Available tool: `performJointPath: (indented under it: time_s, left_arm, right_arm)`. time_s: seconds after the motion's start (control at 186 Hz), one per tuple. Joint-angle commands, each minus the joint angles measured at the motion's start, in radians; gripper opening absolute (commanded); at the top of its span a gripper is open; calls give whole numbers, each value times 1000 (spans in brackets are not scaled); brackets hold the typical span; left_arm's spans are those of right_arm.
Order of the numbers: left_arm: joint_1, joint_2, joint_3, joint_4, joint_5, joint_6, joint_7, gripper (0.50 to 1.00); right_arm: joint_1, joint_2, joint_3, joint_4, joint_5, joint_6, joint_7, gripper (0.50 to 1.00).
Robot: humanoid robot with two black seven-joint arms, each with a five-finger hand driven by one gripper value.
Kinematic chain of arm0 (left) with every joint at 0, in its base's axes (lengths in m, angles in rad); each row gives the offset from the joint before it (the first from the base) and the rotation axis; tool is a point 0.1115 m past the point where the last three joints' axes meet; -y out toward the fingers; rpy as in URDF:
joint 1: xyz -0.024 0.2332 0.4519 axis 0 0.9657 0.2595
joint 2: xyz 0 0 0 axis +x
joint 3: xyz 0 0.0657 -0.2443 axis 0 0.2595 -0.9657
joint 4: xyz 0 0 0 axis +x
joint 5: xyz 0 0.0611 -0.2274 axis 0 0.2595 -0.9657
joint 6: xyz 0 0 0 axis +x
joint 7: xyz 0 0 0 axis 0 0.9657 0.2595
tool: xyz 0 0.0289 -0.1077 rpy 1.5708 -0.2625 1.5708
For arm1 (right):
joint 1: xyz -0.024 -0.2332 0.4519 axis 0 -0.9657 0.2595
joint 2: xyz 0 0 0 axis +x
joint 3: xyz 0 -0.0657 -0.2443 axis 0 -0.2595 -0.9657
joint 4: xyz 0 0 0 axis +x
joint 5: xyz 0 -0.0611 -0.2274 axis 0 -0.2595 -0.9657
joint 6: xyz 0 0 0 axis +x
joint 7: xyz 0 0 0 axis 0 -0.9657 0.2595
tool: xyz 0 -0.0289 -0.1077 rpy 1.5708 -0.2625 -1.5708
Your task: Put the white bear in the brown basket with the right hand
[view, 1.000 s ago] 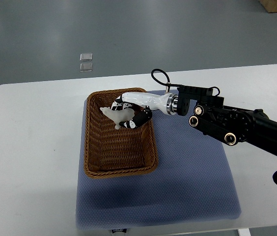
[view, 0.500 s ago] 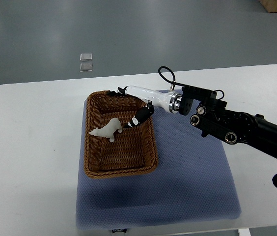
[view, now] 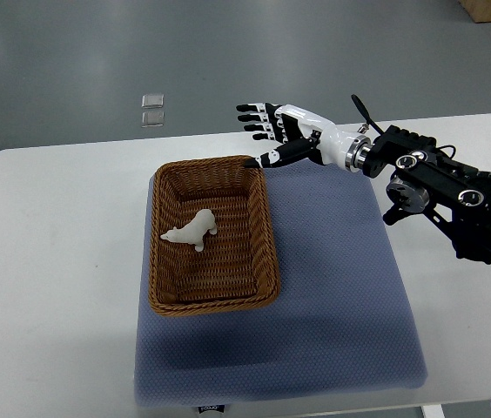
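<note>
The white bear (view: 192, 231) lies on the woven floor of the brown basket (view: 258, 213), toward its left side, touched by nothing. My right hand (view: 273, 131) hovers above and beyond the basket's far right corner, its white and black fingers (view: 252, 118) spread wide and holding nothing. Its black arm (view: 446, 178) comes in from the right edge. No left arm shows.
The basket stands on a blue-grey mat (view: 332, 296) covering the middle of the white table (view: 54, 261). Two small clear squares (view: 151, 109) lie on the grey floor beyond the table's far edge.
My right hand let the bear go; it dropped into the basket's left side. The hand then rose and drew back up and to the right, fingers spreading.
</note>
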Motion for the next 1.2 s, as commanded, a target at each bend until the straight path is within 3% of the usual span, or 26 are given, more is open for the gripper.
performJointPath:
  time_s: [0.0, 0.253, 0.591, 1.194]
  left_arm:
    - [0, 0, 0, 0, 0, 0, 0, 1000]
    - [0, 0, 0, 0, 0, 0, 0, 1000]
    - [0, 0, 0, 0, 0, 0, 0, 1000]
    - [0, 0, 0, 0, 0, 0, 0, 1000]
  right_arm:
    - [-36, -6, 42, -1, 65, 1, -22, 924]
    - [-92, -25, 116, -38, 355, -9, -150, 924]
    - [-100, -43, 116, -78, 643, -3, -223, 926]
    - [-129, -43, 111, -103, 691, -9, -216, 928]
